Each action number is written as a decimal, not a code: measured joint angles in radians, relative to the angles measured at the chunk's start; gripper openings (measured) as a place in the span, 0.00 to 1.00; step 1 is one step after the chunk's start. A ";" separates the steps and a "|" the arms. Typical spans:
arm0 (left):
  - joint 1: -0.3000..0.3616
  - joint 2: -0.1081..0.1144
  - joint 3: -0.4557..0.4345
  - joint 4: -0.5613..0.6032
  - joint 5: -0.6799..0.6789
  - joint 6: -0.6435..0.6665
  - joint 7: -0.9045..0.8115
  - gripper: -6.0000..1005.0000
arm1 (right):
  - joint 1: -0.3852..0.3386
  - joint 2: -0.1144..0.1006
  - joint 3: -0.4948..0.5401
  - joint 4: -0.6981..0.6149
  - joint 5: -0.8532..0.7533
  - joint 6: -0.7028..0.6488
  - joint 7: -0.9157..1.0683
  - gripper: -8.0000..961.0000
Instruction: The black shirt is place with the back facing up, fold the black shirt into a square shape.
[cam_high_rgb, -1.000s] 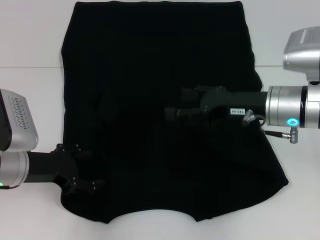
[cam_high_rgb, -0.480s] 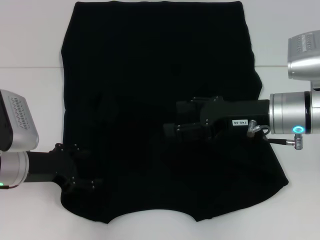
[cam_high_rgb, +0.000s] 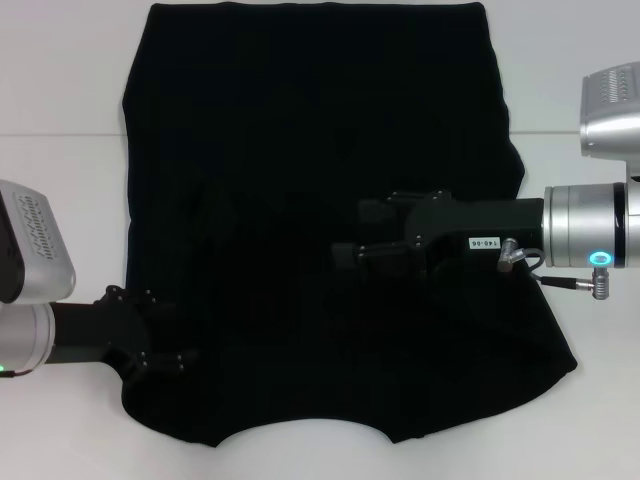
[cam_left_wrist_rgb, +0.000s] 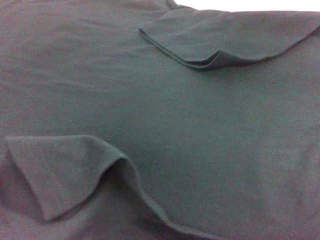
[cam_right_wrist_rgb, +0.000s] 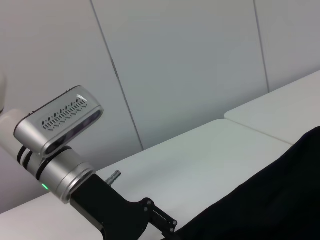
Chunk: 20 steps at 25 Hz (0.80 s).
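The black shirt (cam_high_rgb: 320, 200) lies spread on the white worktop (cam_high_rgb: 60, 200). The left hand (cam_high_rgb: 175, 360) sits at its near-left corner, the right hand (cam_high_rgb: 350, 252) over its middle; both hands are open.

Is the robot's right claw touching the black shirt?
Cannot tell. In the head view the right gripper sits over the middle of the black shirt, but black on black hides any contact or gap.
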 joint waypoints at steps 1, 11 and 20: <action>0.000 0.000 0.001 0.000 0.002 -0.007 0.000 0.84 | 0.000 0.000 0.002 0.000 0.000 0.000 0.000 0.95; -0.004 0.000 0.007 0.004 0.024 0.002 0.003 0.47 | -0.001 0.000 0.012 -0.012 0.001 -0.006 0.000 0.95; 0.000 0.000 0.006 0.007 0.022 0.015 0.000 0.13 | -0.002 0.000 0.011 -0.013 -0.001 -0.006 0.001 0.86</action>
